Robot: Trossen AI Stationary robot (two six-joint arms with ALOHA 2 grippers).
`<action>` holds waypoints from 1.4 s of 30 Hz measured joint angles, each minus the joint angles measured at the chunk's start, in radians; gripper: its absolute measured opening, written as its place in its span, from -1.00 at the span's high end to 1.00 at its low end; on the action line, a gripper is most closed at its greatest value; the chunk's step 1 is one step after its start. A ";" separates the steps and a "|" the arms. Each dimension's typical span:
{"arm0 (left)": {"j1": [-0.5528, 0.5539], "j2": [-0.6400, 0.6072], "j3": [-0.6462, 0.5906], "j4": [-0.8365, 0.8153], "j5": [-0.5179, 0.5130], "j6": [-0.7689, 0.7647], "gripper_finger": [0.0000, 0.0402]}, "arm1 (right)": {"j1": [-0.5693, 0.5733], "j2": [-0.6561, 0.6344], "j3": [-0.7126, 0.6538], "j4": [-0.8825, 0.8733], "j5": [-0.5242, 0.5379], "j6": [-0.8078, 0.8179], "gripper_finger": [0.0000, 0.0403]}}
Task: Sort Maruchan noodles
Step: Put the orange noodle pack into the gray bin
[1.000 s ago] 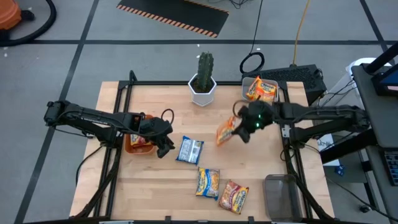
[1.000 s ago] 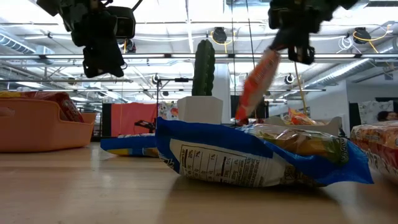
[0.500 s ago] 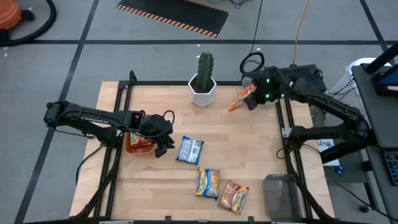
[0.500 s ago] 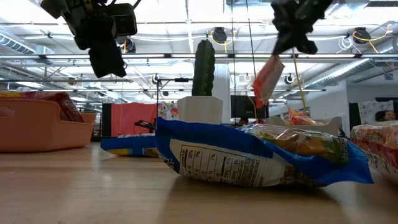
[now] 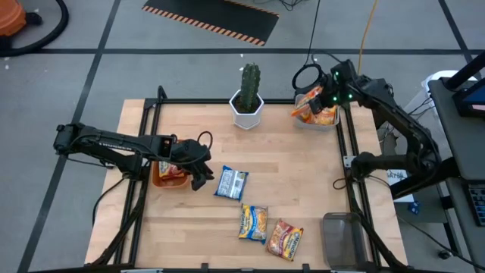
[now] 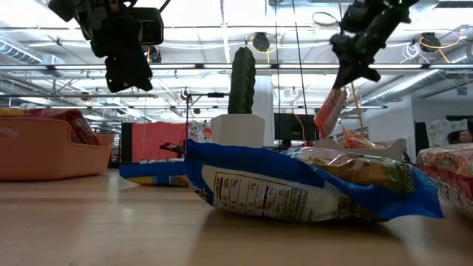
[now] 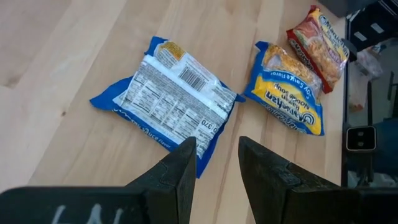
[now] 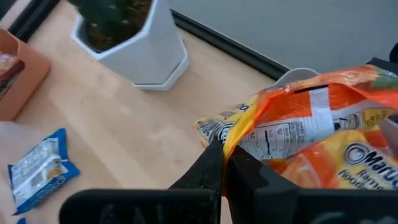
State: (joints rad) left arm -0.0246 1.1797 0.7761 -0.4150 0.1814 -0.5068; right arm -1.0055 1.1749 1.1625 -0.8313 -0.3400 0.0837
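Potted cactus (image 5: 248, 96) in white pot stood at table (image 5: 295, 189) far edge; orange bin (image 5: 168, 177) left, clear bin (image 5: 312, 121) far right, grey bin (image 5: 341, 239) near right.

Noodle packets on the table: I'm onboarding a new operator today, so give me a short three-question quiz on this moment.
1. True or false: the right gripper is shut on an orange packet.
2. How many packets lie loose on the table?
3. The left gripper is nearest which: A) cactus B) blue packet C) grey bin?

Key: 1 true; 2 three; 3 B.
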 joint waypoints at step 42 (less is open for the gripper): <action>-0.005 0.000 0.000 -0.002 -0.159 -0.090 0.38 | -0.170 0.120 -0.157 0.000 0.132 -0.238 0.52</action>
State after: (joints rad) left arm -0.0296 1.1801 0.7761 -0.4168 0.0226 -0.5972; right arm -1.1750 1.2949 1.0058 -0.8313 -0.2078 -0.1547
